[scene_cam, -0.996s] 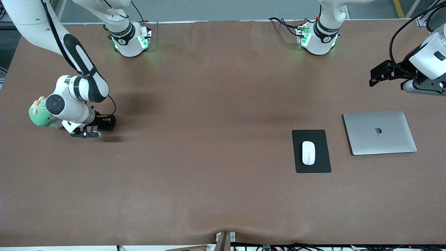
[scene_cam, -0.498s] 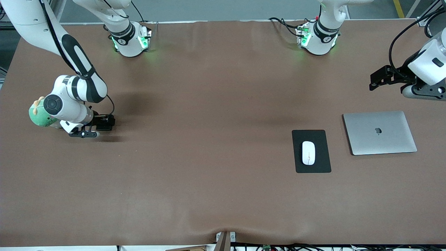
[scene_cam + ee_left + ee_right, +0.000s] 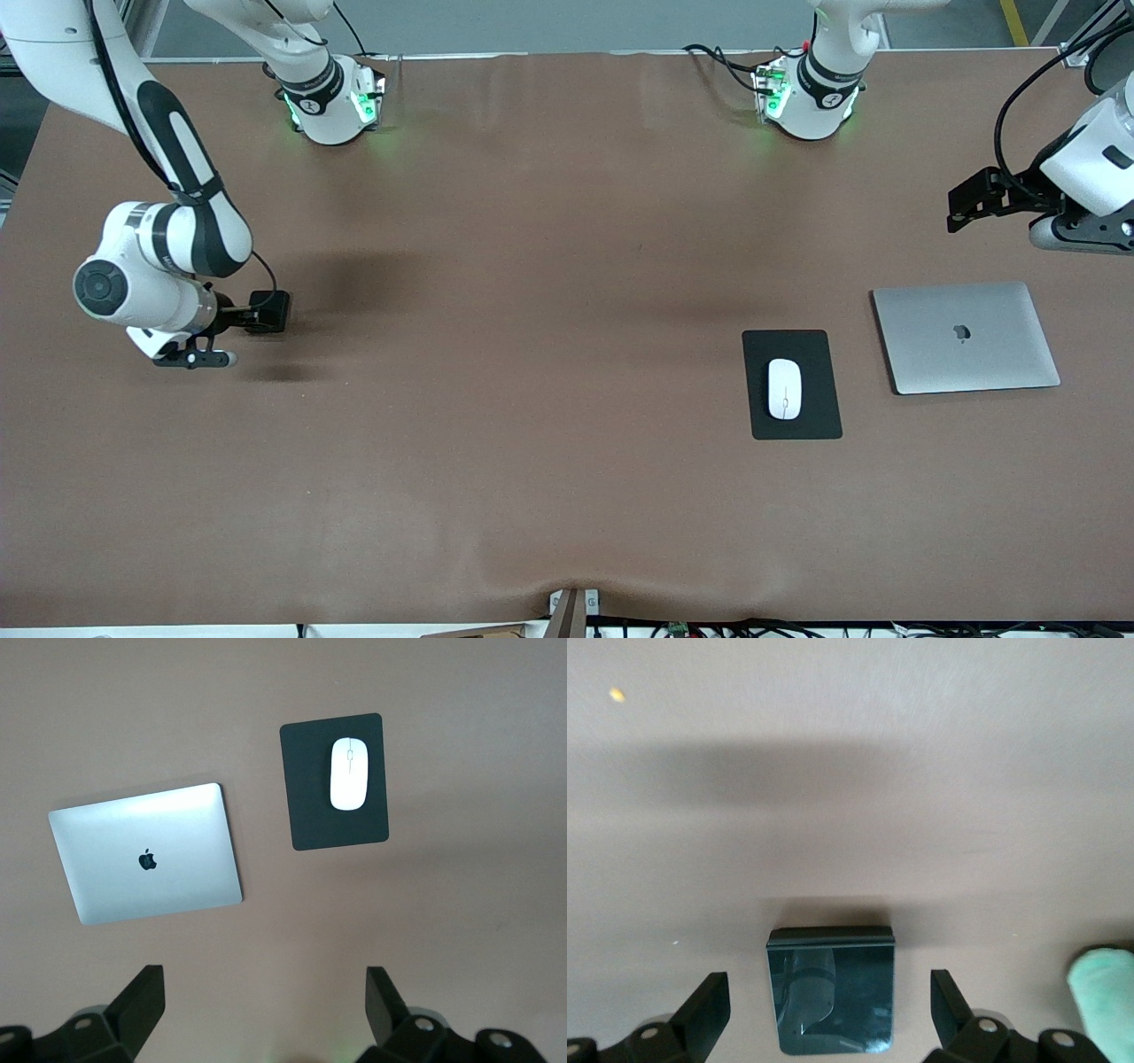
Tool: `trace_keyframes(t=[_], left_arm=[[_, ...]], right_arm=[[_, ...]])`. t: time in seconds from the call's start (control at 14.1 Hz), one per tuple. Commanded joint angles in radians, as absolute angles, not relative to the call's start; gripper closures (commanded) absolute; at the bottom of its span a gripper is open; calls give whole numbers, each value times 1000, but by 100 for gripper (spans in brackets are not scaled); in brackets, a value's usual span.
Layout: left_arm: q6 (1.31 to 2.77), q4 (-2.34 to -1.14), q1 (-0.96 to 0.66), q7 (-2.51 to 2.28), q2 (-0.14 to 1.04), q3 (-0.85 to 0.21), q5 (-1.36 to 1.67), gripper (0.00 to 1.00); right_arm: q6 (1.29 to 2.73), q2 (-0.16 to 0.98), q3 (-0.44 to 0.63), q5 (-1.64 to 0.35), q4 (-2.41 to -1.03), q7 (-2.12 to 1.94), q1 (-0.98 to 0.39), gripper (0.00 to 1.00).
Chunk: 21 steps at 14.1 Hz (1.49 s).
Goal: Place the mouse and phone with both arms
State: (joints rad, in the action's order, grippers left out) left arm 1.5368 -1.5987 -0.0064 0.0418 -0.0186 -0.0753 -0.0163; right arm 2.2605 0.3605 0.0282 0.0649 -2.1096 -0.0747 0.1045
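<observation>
The white mouse (image 3: 784, 388) lies on a black mouse pad (image 3: 819, 421); both also show in the left wrist view, the mouse (image 3: 349, 773) on the pad (image 3: 310, 819). The black phone (image 3: 831, 988) lies on the table between my right gripper's (image 3: 828, 985) wide-open fingers. In the front view the right gripper (image 3: 190, 359) hangs low at the right arm's end of the table and the phone shows beside it. My left gripper (image 3: 266, 979) is open and empty, and in the front view it (image 3: 1076, 232) is up high by the laptop at the left arm's end.
A closed silver laptop (image 3: 966, 337) lies beside the mouse pad, toward the left arm's end; it also shows in the left wrist view (image 3: 146, 855). A green plush toy (image 3: 1103, 1001) sits close beside the right gripper, covered by the right arm in the front view.
The right arm has swung toward its end of the table and now covers the green toy; its gripper has shifted with it. The left hand has drifted slightly. The mouse has not moved.
</observation>
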Motion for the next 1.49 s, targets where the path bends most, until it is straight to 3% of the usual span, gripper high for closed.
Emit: trace_keyframes(t=[0.0, 0.21, 0.5, 1.14, 1.42], left_arm=[[1536, -1582, 6, 32, -17, -75, -12, 0], [1536, -1588, 11, 38, -14, -75, -15, 0], [1545, -1582, 11, 40, -9, -75, -20, 0], [1568, -1582, 9, 46, -15, -83, -20, 0], [1568, -1582, 11, 46, -14, -83, -20, 0]], right_arm=[[2152, 362, 28, 92, -2011, -81, 86, 0], [2140, 386, 28, 91, -1918, -81, 95, 0], [1855, 472, 26, 77, -1634, -81, 92, 0], [1461, 456, 6, 23, -1272, -78, 77, 0], [1453, 414, 9, 28, -1211, -78, 45, 0]])
